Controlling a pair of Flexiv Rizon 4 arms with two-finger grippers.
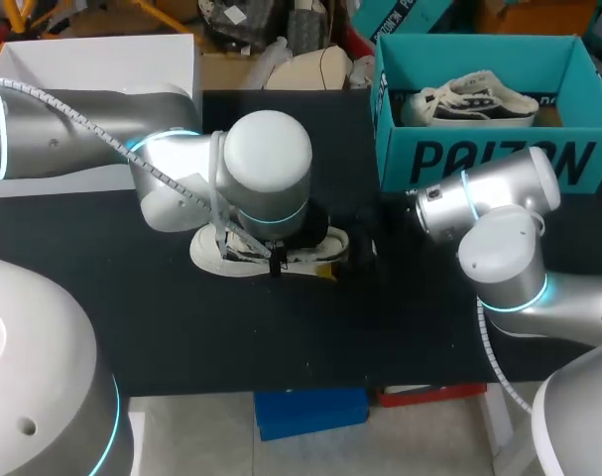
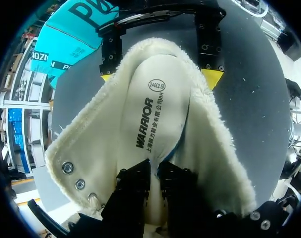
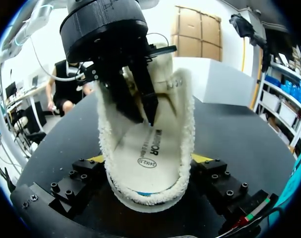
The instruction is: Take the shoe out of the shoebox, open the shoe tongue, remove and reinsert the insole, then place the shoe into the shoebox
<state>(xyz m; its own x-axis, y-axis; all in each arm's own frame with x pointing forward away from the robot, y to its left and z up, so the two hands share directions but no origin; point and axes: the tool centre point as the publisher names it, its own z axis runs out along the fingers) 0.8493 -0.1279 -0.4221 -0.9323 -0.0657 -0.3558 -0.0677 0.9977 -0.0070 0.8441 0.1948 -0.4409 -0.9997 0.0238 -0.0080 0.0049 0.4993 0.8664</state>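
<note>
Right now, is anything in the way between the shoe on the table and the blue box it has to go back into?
Yes. The right arm lies between the shoe and the shoebox, with the right hand clamped on the shoe. A second shoe already lies in the box.

on the table (image 1: 281, 337) a shoe (image 1: 216, 254) is set at the middle, clasped at both sides by the right tool (image 3: 149, 158). inside it the insole (image 2: 157, 114) is pinched by the left tool (image 2: 154, 171). behind, to the right, a shoebox (image 1: 499, 159) is placed, with a second shoe (image 1: 469, 102) in it.
</note>
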